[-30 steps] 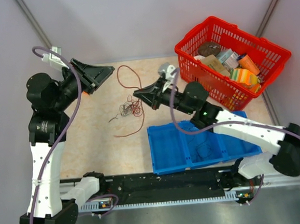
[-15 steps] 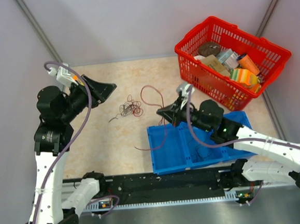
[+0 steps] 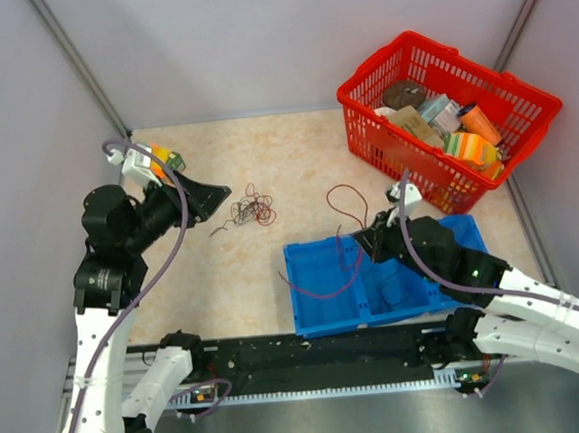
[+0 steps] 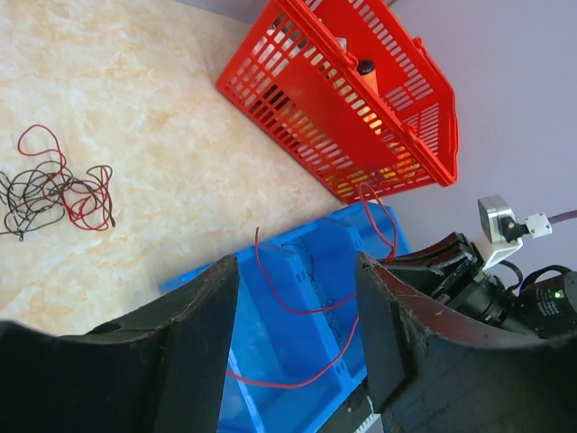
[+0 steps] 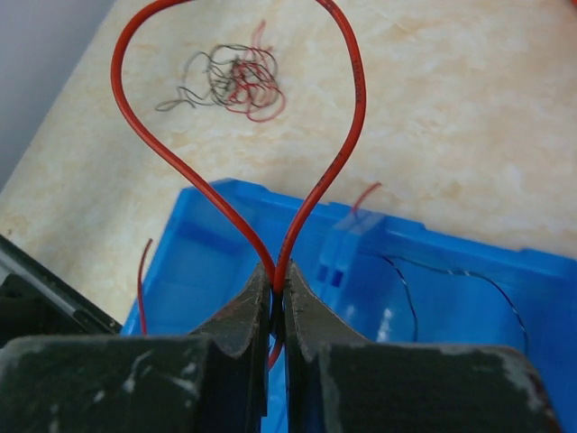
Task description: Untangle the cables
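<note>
Wire [image 5: 353,99], red, clenched in right jaws as a loop rising beyond them, tails trailing below into bin [image 3: 318,321]. Left jaws released, empty; tangle [image 4: 56,189] beyond them on tabletop [image 4: 135,108]. Could snag on the bin rim or drape outside if dropped too soon.

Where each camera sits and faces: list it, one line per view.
Top external: above and behind, looking down on the table; left gripper and right gripper show.
Left wrist: looks past its open fingers at blue bin and red basket.
Right wrist: looks over its fingers, shut on a red cable, toward the tangle.
Shared: all three show the tangle.
</note>
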{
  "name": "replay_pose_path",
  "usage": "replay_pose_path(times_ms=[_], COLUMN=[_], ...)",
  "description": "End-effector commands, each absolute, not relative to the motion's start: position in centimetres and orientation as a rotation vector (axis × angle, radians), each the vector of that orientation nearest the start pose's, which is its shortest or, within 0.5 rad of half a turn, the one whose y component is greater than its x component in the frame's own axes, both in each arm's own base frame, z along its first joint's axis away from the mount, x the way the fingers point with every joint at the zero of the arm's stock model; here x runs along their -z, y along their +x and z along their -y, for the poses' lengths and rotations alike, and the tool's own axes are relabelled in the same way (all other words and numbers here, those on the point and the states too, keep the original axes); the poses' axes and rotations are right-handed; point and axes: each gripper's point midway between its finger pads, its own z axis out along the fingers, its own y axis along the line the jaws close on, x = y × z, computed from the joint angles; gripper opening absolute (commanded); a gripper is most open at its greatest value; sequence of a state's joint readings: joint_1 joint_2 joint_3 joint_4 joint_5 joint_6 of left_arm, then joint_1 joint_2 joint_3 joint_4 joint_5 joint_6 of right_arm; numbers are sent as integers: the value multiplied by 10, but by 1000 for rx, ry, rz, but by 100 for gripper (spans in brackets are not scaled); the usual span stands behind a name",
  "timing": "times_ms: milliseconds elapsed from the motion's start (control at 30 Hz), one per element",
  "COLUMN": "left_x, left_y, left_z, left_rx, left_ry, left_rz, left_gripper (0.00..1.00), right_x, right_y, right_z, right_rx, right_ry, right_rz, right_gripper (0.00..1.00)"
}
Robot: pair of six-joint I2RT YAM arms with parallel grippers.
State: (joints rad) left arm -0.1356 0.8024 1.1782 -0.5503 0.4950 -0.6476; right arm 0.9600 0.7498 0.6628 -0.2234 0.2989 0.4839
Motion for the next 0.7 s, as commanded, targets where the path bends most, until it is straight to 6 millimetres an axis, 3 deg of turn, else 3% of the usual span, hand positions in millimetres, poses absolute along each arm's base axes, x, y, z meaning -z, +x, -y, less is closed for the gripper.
replay_pose_path(times_ms=[0, 133, 333, 533, 667], left_x=[-379, -372, -367, -358, -353], left_y=[226, 224, 219, 222, 225], left_z=[144, 148, 154, 156, 159], left_rx=[1016, 1043, 1084, 1098, 1128], left_ry=[-6, 14, 48, 44, 42], left_rz=[-1807, -1826, -1831, -1842, -1841], left_gripper=[59, 60, 63, 65, 65], right_x=[-204, -189, -203, -211, -195], right_y=[194, 186, 185, 167, 158], right_z=[-188, -188, -196, -253, -300], right_rx=[-544, -527, -454, -608, -801], right_ry=[-136, -238, -450, -732, -704], right_rz=[-2026, -2058, -2000, -1920, -1986], right_gripper=[0, 0, 0, 0, 0])
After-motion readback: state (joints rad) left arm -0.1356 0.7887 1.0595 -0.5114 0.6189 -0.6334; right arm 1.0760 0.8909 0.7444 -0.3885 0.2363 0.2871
